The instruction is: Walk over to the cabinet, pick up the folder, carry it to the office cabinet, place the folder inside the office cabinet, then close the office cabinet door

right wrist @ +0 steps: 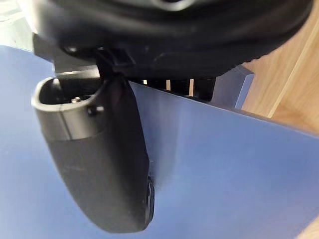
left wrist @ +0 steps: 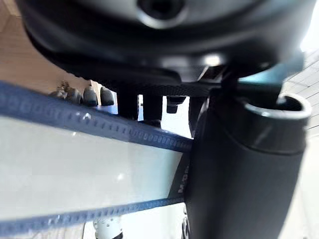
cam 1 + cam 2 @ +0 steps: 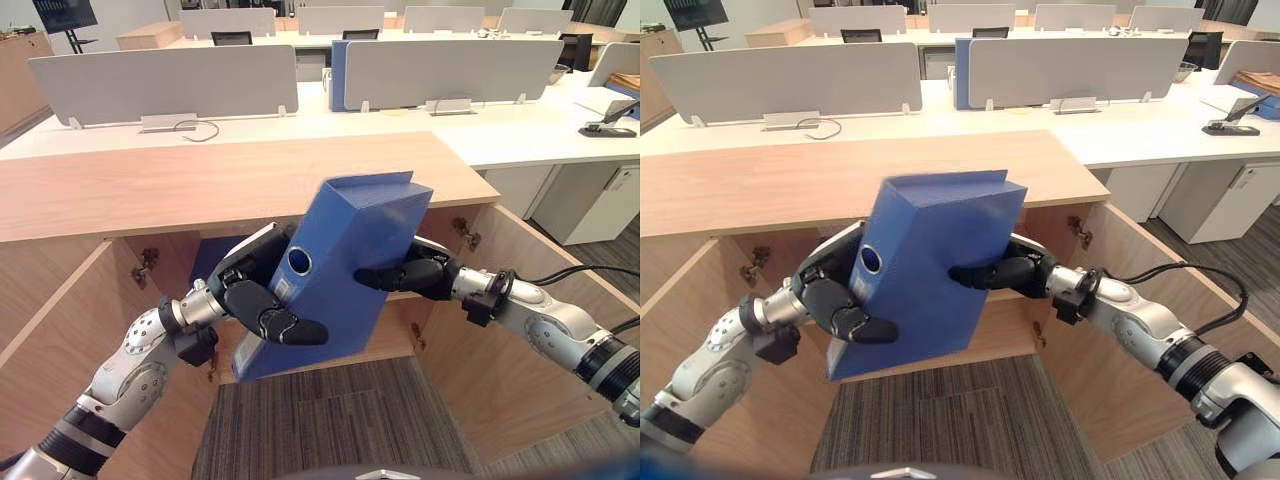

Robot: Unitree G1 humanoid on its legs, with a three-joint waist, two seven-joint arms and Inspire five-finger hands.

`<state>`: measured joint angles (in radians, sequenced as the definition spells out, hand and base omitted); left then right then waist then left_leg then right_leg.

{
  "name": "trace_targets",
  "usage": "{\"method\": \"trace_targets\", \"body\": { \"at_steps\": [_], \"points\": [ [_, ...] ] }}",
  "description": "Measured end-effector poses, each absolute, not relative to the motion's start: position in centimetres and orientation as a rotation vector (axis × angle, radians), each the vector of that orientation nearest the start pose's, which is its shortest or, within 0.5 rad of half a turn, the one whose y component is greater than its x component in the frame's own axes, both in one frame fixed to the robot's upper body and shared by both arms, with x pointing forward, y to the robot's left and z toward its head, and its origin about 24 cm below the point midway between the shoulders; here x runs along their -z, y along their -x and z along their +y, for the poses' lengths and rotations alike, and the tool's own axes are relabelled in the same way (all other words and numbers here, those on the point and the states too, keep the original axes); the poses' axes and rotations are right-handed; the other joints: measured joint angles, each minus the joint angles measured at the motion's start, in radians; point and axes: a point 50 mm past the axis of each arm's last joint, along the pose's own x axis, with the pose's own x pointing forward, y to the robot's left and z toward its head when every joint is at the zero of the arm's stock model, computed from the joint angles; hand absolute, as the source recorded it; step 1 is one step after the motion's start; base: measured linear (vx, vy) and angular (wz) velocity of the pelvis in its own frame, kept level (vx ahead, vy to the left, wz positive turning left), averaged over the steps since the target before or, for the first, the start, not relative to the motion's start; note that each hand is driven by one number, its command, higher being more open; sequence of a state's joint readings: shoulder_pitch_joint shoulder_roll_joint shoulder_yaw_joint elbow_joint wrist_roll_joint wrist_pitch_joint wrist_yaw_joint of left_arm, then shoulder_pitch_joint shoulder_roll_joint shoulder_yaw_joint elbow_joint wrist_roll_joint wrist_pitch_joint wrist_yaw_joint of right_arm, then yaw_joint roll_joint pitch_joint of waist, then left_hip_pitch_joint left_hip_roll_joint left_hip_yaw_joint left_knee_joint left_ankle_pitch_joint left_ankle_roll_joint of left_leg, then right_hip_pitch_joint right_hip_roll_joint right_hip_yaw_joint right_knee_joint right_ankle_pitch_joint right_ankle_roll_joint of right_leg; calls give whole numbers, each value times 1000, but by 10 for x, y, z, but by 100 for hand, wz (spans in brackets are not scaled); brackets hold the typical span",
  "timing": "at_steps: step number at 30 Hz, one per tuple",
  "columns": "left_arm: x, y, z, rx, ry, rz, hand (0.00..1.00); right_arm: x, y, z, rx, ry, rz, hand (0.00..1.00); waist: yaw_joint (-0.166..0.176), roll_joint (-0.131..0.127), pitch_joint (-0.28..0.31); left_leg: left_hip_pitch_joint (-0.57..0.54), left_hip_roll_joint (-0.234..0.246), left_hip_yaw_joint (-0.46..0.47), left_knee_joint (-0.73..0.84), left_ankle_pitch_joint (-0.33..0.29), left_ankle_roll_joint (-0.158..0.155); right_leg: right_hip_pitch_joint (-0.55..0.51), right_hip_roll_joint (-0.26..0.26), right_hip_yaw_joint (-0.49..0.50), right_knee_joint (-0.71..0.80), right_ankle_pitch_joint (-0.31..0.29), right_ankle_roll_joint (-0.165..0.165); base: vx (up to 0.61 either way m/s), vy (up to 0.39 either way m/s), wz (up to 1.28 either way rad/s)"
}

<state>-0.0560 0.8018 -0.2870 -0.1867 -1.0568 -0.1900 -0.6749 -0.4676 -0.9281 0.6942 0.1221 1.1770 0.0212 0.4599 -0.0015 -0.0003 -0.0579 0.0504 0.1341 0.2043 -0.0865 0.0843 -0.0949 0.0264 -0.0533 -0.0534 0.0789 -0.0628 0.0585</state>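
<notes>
A blue folder (image 3: 350, 250) with a round hole in its spine hangs tilted in front of the open wooden cabinet (image 3: 200, 180), overlapping in view the edge of its top. My left hand (image 3: 262, 300) grips the spine side, thumb curled across the front and fingers behind. My right hand (image 3: 410, 275) pinches the opposite cover from the right. In the left wrist view the folder's blue-edged pale side (image 2: 75, 169) runs past the thumb (image 2: 239, 169). The right wrist view has the thumb (image 1: 99, 164) pressed flat on the blue cover (image 1: 224, 169).
Both cabinet doors stand open: the left door (image 3: 50, 330) and the right door (image 3: 520, 330) flank my arms. Behind the cabinet are white desks with grey divider screens (image 3: 160, 85), where another blue folder (image 3: 337, 75) stands. A white pedestal unit (image 3: 600, 200) is at right.
</notes>
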Motion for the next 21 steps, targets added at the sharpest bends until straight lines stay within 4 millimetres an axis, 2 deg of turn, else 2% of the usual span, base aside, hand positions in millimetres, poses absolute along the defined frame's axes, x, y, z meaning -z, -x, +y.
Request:
{"method": "trace_targets", "body": {
  "at_steps": [3, 6, 8, 9, 10, 11, 13, 14, 16, 18, 19, 21],
  "points": [
    [-108, -234, 186, 915, 346, -219, 100, -102, -292, -174, -846, -158, 165, 0, -1, 1, -3, -12, 1, -1, 0, 3, 1, -11, 0, -1, 0, 0, 0, 0, 0, 0],
    [-70, -227, 202, 773, 412, -101, 100, -108, -296, -174, -835, -99, 122, 0, -1, -1, -5, -14, 5, -1, 0, 4, 1, -12, 5, -1, -4, 1, -2, 0, 0, 0],
    [-48, -223, 211, 687, 376, -8, 100, -106, -295, -176, -826, -53, 122, 0, -1, -3, -6, -15, 8, -2, 0, 4, 0, -11, 8, -2, -6, 1, -3, 0, 0, 0],
    [-30, -219, 218, 635, 323, 82, 100, -100, -291, -175, -828, -10, 134, 0, 0, -5, -7, -16, 10, -2, 0, 4, 0, -12, 10, -2, -8, 1, -3, 0, 0, 0],
    [-9, -211, 222, 612, 249, 195, 100, -94, -288, -174, -813, -33, 143, 0, -1, -6, -7, -17, 11, -2, 0, 4, 0, -13, 11, -2, -9, 1, -3, 0, 0, 0],
    [3, -205, 223, 610, 212, 268, 100, -93, -286, -172, -805, -66, 129, 0, -3, -6, -7, -19, 11, -2, 0, 4, 0, -14, 11, -2, -10, 2, -3, 5, 0, -3],
    [61, -166, 233, 558, 106, 611, 100, -100, -277, -158, -837, -162, 50, 0, -22, -3, -6, -22, 12, 4, 0, 3, -1, -20, 12, 3, -12, 2, -4, 14, 6, -7],
    [76, -154, 234, 545, 91, 698, 100, -103, -273, -151, -865, -193, 29, 0, -29, -4, -5, -23, 12, 5, 0, 2, -1, -22, 12, 4, -12, 2, -4, 18, 5, -8],
    [116, -109, 233, 528, 20, 964, 100, -112, -256, -130, -977, -284, -44, 0, -42, -16, -3, -22, 16, 7, 0, 1, -3, -24, 16, 6, -12, 2, -4, 6, 0, -2],
    [131, -88, 230, 513, -6, 1067, 100, -111, -250, -125, -1013, -311, -54, 0, -41, -25, -5, -20, 16, 7, 0, -1, -5, -24, 15, 5, -14, 2, -4, -15, 4, 1],
    [142, -71, 230, 480, -10, 1144, 100, -103, -246, -125, -1004, -337, -32, 0, -32, -25, -5, -19, 14, 6, 0, -1, -5, -22, 14, 4, -12, 2, -4, -47, 15, 3],
    [148, -62, 233, 368, 31, 1163, 100, -89, -243, -130, -959, -360, 10, 0, -22, -30, -8, -17, 12, 5, 0, -1, -5, -21, 11, 3, -9, 1, -3, -55, 19, 2]
  ]
}}
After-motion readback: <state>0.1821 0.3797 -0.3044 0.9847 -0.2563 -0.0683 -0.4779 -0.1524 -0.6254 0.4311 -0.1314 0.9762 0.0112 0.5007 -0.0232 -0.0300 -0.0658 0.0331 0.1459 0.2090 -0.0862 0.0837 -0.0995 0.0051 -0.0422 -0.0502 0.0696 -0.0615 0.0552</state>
